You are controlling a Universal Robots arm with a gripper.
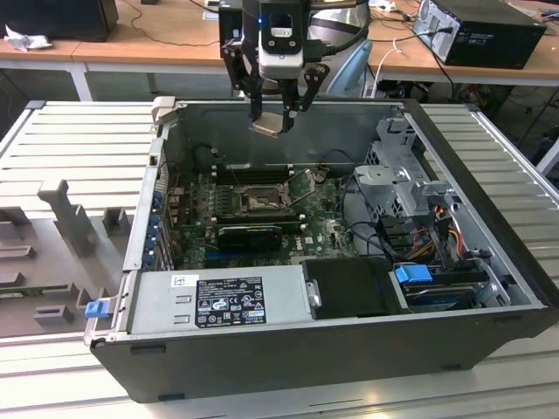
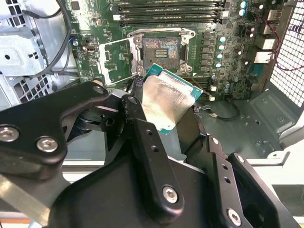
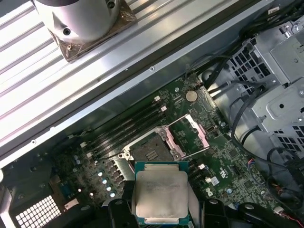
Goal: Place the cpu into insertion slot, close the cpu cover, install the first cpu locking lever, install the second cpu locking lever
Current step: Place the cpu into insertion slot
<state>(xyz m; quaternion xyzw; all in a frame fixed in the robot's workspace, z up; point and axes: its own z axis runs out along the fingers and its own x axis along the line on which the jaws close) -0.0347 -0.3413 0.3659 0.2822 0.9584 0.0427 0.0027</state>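
My gripper (image 1: 275,118) hangs above the open computer case, in front of its back wall, shut on the cpu (image 1: 272,123). The cpu (image 2: 168,102) is a flat square chip with a silver-grey top and green edge, clamped by its sides between the black fingers (image 2: 137,130). In the first wrist view the cpu (image 3: 160,192) is apart from and well above the board. The insertion slot (image 2: 160,47) (image 3: 148,152) (image 1: 259,199) lies bare on the green board. The cpu cover (image 2: 116,61) (image 3: 190,133) stands swung open beside the slot.
The case walls (image 1: 288,106) ring the board. A black card (image 1: 249,234) lies near the slot, memory slots (image 2: 166,12) on its other side. A power supply (image 1: 223,301) sits in front, with a drive cage (image 1: 402,179) and cables (image 1: 437,218) at the exterior view's right.
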